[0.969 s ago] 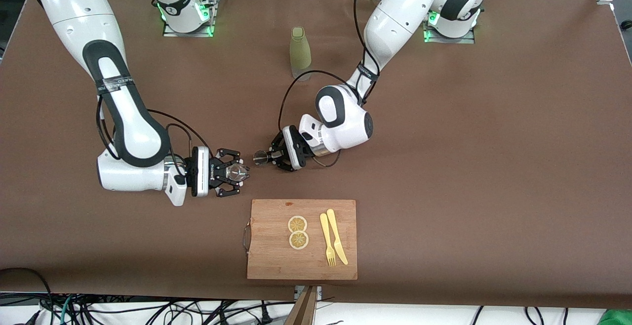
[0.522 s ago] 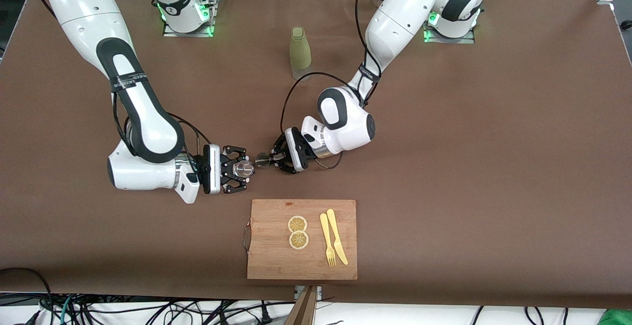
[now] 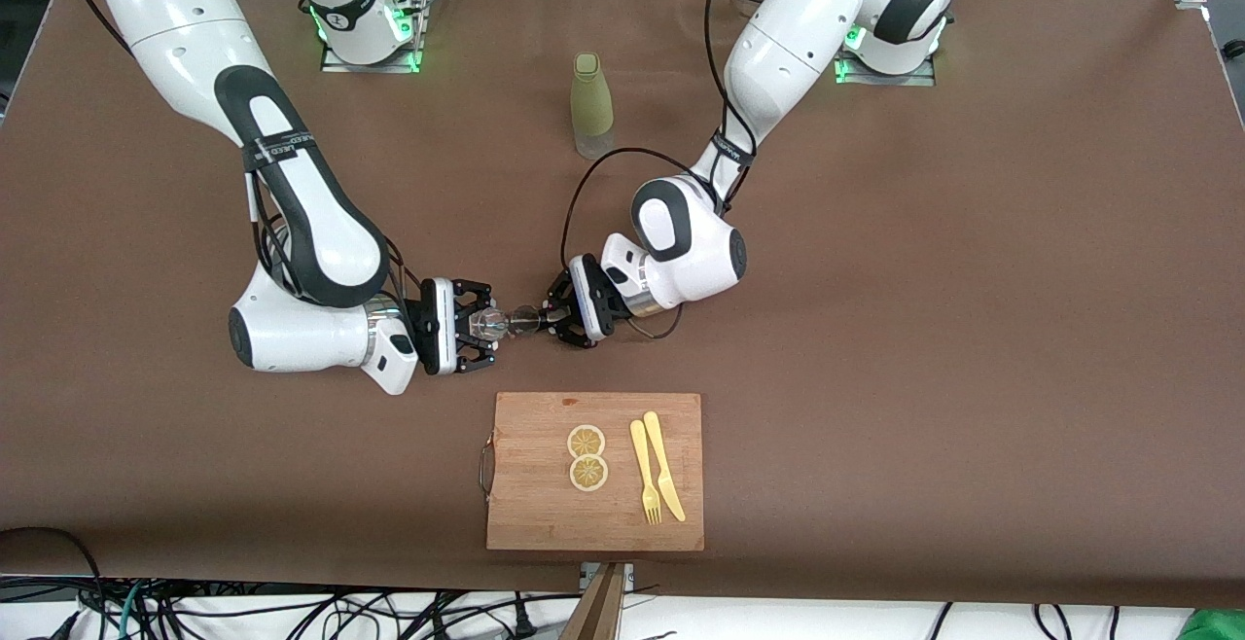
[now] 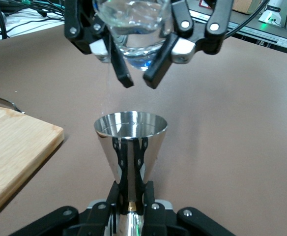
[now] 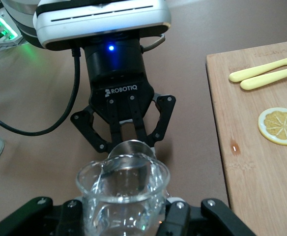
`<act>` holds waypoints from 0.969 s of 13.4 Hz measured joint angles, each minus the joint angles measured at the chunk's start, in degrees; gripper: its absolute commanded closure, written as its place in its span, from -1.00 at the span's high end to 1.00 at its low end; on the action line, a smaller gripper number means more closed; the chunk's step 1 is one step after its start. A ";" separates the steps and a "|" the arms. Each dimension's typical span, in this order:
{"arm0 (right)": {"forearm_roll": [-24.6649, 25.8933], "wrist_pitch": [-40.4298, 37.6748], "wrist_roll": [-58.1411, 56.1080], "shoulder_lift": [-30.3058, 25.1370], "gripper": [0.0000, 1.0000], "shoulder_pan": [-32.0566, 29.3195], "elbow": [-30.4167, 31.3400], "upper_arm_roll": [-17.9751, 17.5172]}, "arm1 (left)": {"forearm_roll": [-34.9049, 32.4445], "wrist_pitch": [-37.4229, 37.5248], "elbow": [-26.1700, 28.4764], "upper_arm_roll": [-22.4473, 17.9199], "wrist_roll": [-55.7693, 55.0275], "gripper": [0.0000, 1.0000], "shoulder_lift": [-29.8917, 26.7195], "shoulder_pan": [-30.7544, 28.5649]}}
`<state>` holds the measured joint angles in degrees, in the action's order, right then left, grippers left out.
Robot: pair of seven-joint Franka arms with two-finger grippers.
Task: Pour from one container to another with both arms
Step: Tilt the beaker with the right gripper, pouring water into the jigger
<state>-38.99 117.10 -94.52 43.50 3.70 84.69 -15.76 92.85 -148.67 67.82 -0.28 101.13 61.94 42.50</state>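
Over bare table just past the board (image 3: pixel 593 471), left gripper (image 3: pixel 554 320) fingers clamped on jigger (image 3: pixel 525 320) waist, right gripper (image 3: pixel 483 325) fingers closed around glass (image 3: pixel 486 323); glass held mid-air just above jigger's open mouth, bottle (image 3: pixel 590 103) standing well apart near the bases

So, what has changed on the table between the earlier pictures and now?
The right gripper, holding the clear glass, moved toward the left gripper, which holds the jigger; the two cups have almost met. Neither grip was released. The bottle, cutting board, lemon slices, fork and knife stayed in place.
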 measured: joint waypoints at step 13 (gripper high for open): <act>8.45 1.54 6.25 -0.64 -0.55 0.44 -0.01 -3.28 | 0.01 0.00 3.76 0.24 2.35 -1.00 -2.37 -0.53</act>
<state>-30.54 118.64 -88.27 42.86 4.14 84.68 -19.04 92.85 -148.67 71.58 -0.04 103.48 59.57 41.97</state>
